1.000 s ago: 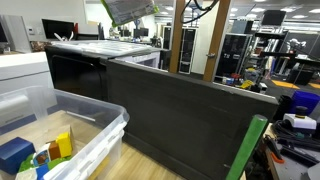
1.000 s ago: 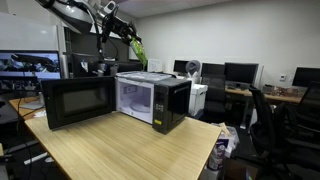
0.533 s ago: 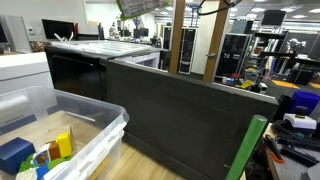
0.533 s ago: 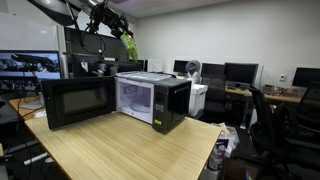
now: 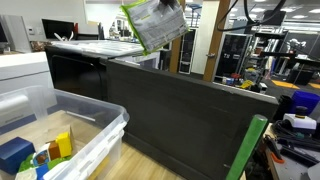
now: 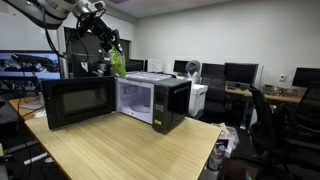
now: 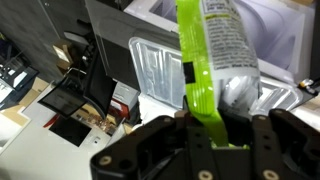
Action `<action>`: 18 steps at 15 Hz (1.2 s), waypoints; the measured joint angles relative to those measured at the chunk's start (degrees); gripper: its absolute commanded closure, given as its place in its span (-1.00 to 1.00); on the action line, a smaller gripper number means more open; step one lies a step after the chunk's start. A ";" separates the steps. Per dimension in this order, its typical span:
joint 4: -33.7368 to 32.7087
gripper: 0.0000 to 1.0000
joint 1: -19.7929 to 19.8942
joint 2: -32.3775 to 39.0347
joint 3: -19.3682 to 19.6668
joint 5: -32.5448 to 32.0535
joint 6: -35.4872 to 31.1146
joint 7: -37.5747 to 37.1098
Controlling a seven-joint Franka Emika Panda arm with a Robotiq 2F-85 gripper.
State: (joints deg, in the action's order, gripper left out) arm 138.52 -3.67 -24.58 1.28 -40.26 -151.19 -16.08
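My gripper (image 7: 215, 128) is shut on the upper edge of a lime-green and silver snack bag (image 7: 212, 45). In an exterior view the bag (image 6: 117, 63) hangs from the gripper (image 6: 109, 42) above the left top edge of the black microwave (image 6: 160, 102), whose door (image 6: 78, 103) stands open to the left. Seen up close in an exterior view, the bag (image 5: 155, 25) hangs tilted over the dark microwave panel (image 5: 190, 115). The wrist view looks past the bag at the microwave's pale opening (image 7: 270, 30).
The microwave sits on a wooden table (image 6: 120, 150). A clear plastic bin (image 5: 85, 140) holding coloured toys stands beside the dark panel. Desks, monitors (image 6: 240, 72) and office chairs fill the room behind. A green post (image 5: 243, 150) rises at the near right.
The arm has swung the bag down and to the left, from high behind the microwave to just over its left top edge. The grip has stayed shut.
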 measured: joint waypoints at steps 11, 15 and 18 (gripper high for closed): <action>8.09 0.95 2.15 -0.40 -4.22 4.71 6.47 3.56; 9.68 0.95 2.15 -0.38 -4.42 4.74 8.51 4.43; 10.70 0.95 2.16 -0.28 -4.51 4.74 9.73 5.29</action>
State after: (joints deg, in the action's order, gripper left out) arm 149.21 -1.51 -24.86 -3.24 -35.51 -141.46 -10.79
